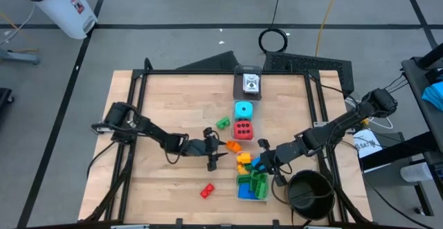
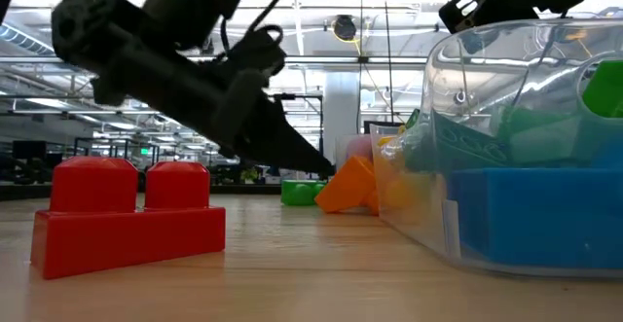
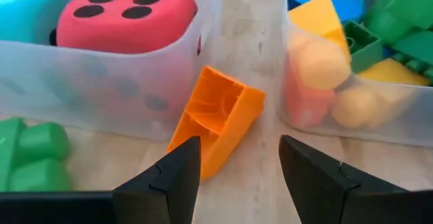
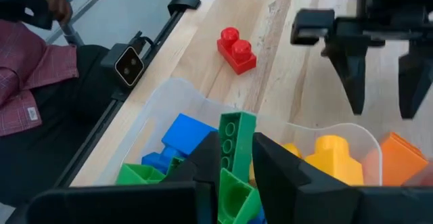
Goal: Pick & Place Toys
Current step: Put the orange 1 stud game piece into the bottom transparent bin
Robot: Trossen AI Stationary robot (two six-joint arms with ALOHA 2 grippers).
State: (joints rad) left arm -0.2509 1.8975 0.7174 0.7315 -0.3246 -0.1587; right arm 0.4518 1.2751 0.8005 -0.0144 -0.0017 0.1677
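Note:
An orange brick (image 3: 216, 119) lies on the wood between two clear boxes. My left gripper (image 3: 237, 170) is open just in front of it, touching nothing; it also shows in the high view (image 1: 219, 150). My right gripper (image 4: 237, 166) is slightly open and empty above the near clear box (image 1: 253, 182), which holds blue, green and yellow bricks. A cyan die (image 1: 243, 109) and a red die (image 1: 243, 128) sit in the far clear box. A green brick (image 1: 223, 123) and a red brick (image 1: 207, 191) rest on the table. A picture card (image 1: 250, 84) lies at the far edge. My right gripper has a narrow green brick beyond its two fingers, not in its grip. The brick lies in the box, its studded face showing past the fingertips. It is among the bricks in the box; its lower end is hidden.
A black round bowl (image 1: 309, 191) stands at the near right corner beside the right arm. A black frame (image 1: 131, 104) runs along the table's edges. A person's plaid sleeve (image 4: 27, 82) shows beyond the table's edge. Bare wood lies at the table's left part (image 1: 166, 104).

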